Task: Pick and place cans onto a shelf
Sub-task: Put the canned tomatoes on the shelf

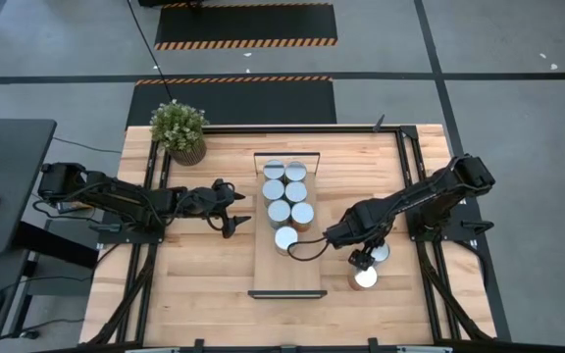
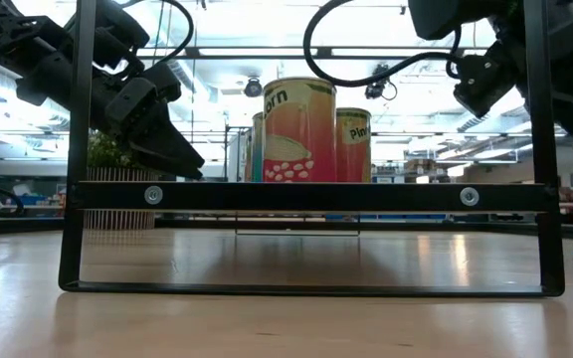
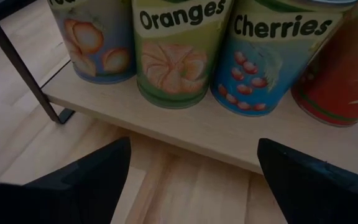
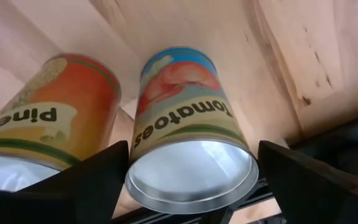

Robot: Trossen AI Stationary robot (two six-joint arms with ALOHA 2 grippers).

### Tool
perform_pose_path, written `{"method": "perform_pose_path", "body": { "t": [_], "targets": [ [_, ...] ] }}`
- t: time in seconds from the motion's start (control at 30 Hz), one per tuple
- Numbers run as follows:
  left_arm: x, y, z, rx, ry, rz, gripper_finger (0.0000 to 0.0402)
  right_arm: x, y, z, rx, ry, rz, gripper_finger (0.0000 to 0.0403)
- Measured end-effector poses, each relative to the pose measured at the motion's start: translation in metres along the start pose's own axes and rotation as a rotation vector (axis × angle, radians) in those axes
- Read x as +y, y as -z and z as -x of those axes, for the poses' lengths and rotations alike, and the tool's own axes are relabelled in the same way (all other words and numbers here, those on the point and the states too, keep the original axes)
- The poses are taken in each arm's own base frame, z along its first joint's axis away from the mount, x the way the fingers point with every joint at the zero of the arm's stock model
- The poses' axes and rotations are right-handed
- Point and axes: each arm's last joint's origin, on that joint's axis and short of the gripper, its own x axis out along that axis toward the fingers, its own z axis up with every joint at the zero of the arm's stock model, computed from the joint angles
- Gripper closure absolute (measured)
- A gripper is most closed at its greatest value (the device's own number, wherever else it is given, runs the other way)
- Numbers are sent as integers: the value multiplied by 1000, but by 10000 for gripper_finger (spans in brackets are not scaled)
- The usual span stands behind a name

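The right gripper's fingers (image 4: 73, 186) stand apart on either side of the Tomatoes can (image 4: 188, 146), whose silver rim lies between them with no gap to be seen on either side, but nothing is clamped. Just beside it stands the Pineapple can (image 4: 48, 112). In the high view the right gripper (image 1: 362, 258) hangs over these two cans on the tabletop (image 1: 194, 284), to the right of the shelf (image 1: 284, 275). The left gripper's fingers (image 3: 79, 180) are also spread wide and empty, pointing at the shelf edge where the Oranges can (image 3: 179, 56) and the Cherries can (image 3: 269, 62) stand side by side. From above, the left gripper (image 1: 235, 211) waits just left of the shelf, near the row of seven cans (image 1: 284, 196) clustered on the board's far half. A potted plant (image 1: 179, 129) sits at the tabletop's far left corner.
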Motion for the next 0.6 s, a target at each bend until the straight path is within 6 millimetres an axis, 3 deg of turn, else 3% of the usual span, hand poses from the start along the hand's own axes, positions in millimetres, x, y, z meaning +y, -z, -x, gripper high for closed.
{"method": "perform_pose_path", "body": {
  "t": [0.27,0.47,0.6],
  "targets": [
    [0,0,0,-2,0,-26,44,4,2,-1,-47,15,48,86],
    [0,0,0,-2,0,-28,44,5,1,0,-76,20,81,90],
    [0,0,0,-1,0,-20,44,9,0,13,-138,26,90,92]
  ]
}}
